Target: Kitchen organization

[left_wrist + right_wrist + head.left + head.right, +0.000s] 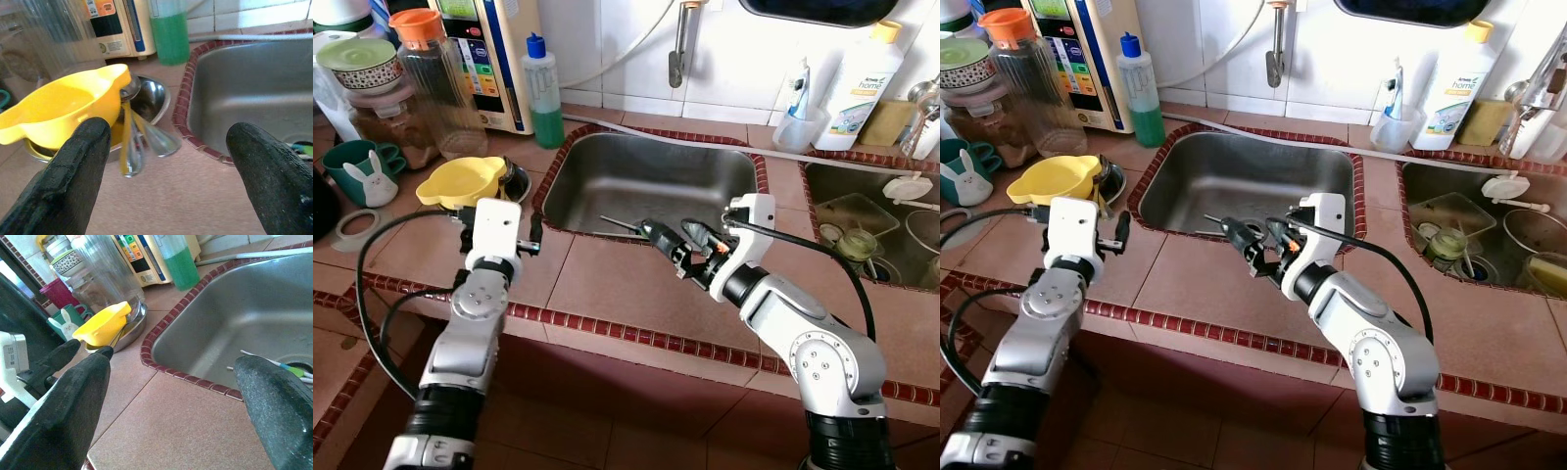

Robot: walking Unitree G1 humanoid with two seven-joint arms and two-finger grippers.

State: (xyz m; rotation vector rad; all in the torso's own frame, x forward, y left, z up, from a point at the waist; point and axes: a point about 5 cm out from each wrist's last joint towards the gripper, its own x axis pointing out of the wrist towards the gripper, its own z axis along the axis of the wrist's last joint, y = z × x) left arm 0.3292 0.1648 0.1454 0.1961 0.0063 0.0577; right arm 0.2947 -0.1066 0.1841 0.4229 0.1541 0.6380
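Note:
A yellow bowl (460, 181) rests in a steel bowl (516, 182) on the tiled counter, left of the steel sink (705, 162). Metal spoons (131, 147) lean out of the steel bowl. My left gripper (499, 238) hovers open just in front of these bowls, with nothing between its fingers (73, 181). My right gripper (672, 241) stands open over the sink's near rim, pointing left toward the bowls and holding nothing. A few thin utensils (619, 226) lie at the bottom of the sink near the drain.
A green soap bottle (544, 93), a water purifier (494, 59), a clear jar with an orange lid (431, 83) and a green bunny mug (357, 171) crowd the back left. A second sink (862, 225) on the right holds dishes. A white detergent bottle (858, 83) stands behind it.

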